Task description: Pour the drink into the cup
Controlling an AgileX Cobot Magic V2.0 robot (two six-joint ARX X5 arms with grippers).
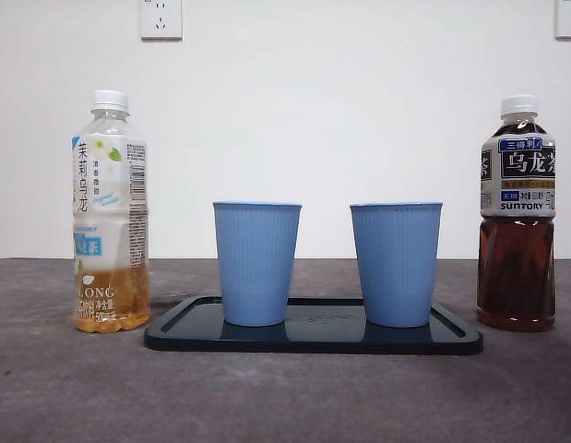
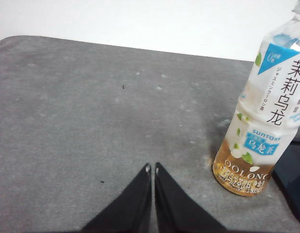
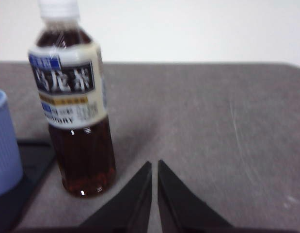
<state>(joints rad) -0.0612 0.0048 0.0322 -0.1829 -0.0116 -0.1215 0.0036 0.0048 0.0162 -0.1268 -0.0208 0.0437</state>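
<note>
A dark tray [image 1: 313, 340] lies flat on the grey worktop [image 1: 64, 388], and everything else is placed around it. Two blue ribbed cups stand upright on the tray with their mouths up: the left cup [image 1: 256, 263] toward the tray's left end and the right cup [image 1: 396, 264] toward its right end, apart from each other. What is inside them cannot be seen from this low angle.

Just off the tray's left end stands the jasmine oolong bottle [image 1: 110, 212], long axis vertical, white cap on top. It is mostly empty, with pale amber tea filling only the bottom part. Off the tray's right end stands the dark oolong bottle [image 1: 517, 214], also upright and capped, holding dark brown tea up to the shoulder.

The left hand [image 2: 151, 169] hovers above the worktop beside the jasmine oolong bottle [image 2: 263, 116], on the side away from the tray, its two jaws pressed together and gripping nothing. The right hand [image 3: 154, 166] hovers near the dark oolong bottle [image 3: 74, 102], on the side away from the tray, its jaws likewise together and empty.
</note>
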